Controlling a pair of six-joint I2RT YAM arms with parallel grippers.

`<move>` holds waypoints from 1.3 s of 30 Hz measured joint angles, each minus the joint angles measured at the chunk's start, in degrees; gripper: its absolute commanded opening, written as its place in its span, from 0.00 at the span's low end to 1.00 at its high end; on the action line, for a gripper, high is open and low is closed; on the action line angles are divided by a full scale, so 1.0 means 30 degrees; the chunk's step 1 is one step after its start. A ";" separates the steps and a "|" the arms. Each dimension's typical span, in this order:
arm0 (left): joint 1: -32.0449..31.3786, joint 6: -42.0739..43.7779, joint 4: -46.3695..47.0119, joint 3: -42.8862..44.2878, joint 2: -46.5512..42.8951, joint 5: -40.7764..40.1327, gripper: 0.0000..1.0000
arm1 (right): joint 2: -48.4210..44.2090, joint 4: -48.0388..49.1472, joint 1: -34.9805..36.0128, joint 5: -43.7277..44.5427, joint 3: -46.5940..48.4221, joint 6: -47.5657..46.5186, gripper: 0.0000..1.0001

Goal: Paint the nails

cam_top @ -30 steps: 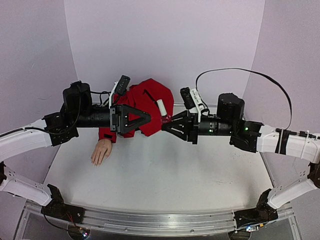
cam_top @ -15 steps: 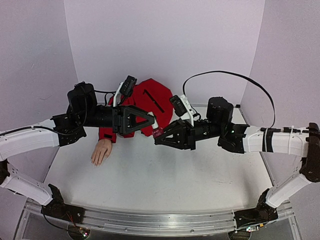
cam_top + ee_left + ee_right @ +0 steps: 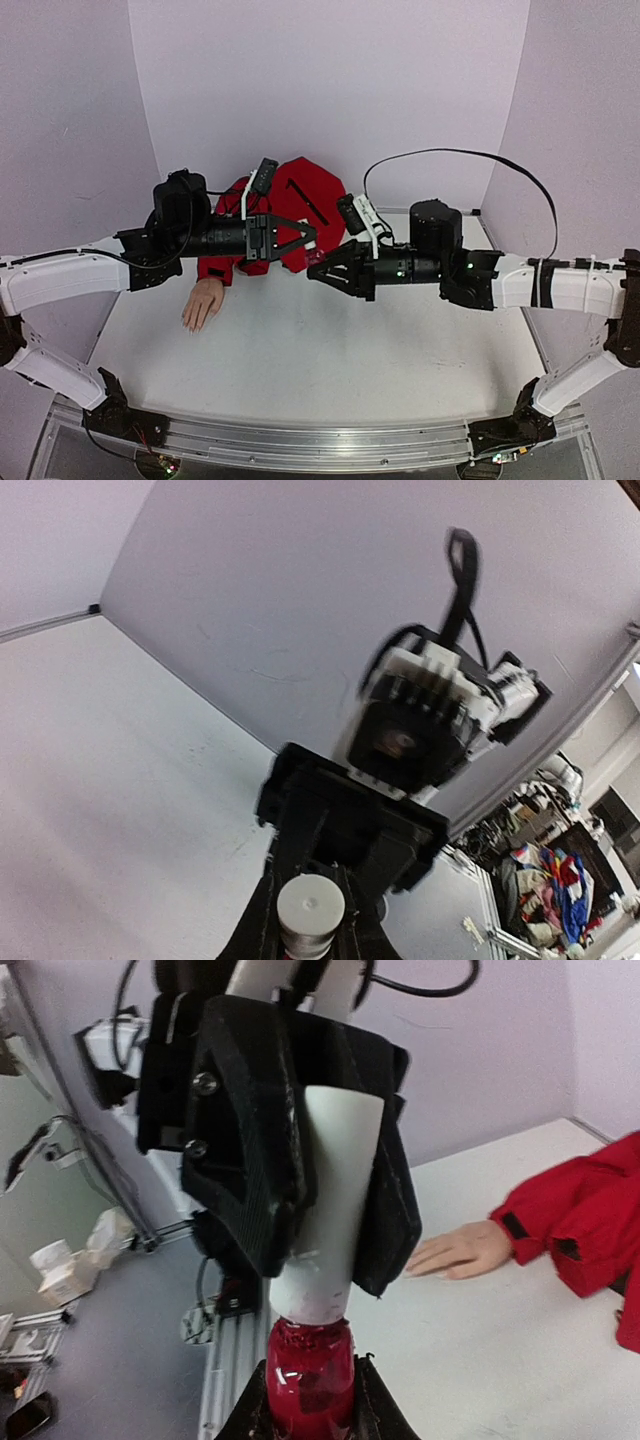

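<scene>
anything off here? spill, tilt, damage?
Nothing stands out. The polish bottle, cap on, is held above the table: right gripper on the red glass, left gripper on the white cap. No spill visible. The mannequin hand lies flat, palm down.

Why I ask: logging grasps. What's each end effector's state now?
Left end effector: closed on the white cap.
Right end effector: closed on the red polish bottle.

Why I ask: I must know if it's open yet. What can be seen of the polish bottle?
The polish bottle is small, with a glossy red, glass-like body and a tall, tapered white cap that sits on its neck; no brush shows. It hangs in the air, roughly upright, cap tilted slightly toward the left arm. The right gripper clamps the body, the left gripper the cap.
</scene>
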 measured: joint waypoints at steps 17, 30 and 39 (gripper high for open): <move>0.0087 0.0066 -0.2579 0.0758 0.1545 -0.4299 0.64 | 0.1362 -0.1224 0.3818 1.7413 0.0525 -0.4925 0.00; 0.0780 -0.1872 -0.4568 0.0729 -0.0335 -0.0423 0.82 | -0.0933 -0.2091 0.1887 0.7949 -0.0233 -0.5421 0.00; 0.0809 -0.0146 -1.0637 0.3526 -0.0102 -0.0780 0.63 | -0.0852 -0.3366 0.1807 0.7060 -0.0233 -0.5865 0.00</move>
